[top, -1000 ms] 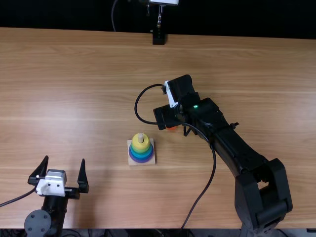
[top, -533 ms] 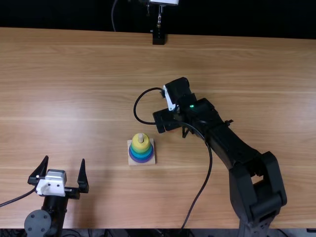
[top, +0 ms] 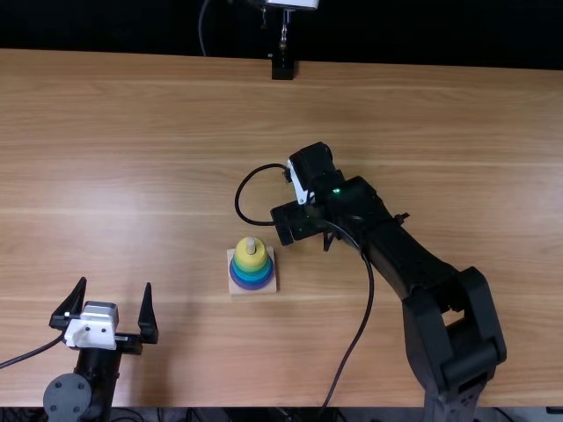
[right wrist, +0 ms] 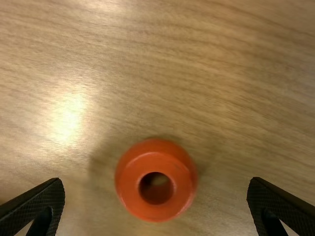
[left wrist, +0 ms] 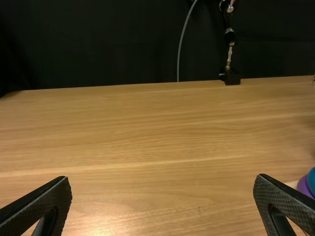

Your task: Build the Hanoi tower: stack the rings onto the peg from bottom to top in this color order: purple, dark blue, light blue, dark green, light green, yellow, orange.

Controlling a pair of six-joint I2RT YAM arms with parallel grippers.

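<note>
Plainly, we see our right pincer (top: 296, 221) spread wide over the orange ring (right wrist: 128, 184), which lies on the table (top: 132, 158) near the stack (top: 251, 263); our left pincer (top: 115, 285) gapes too.

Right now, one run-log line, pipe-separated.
right gripper open over orange ring | orange ring unstacked, on table | yellow ring tops stack | left gripper open, empty

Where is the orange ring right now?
The orange ring lies on the table beneath the open right tool, ungripped, in the right wrist view; the top view puts that tool beyond and right of the ring stack.
</note>
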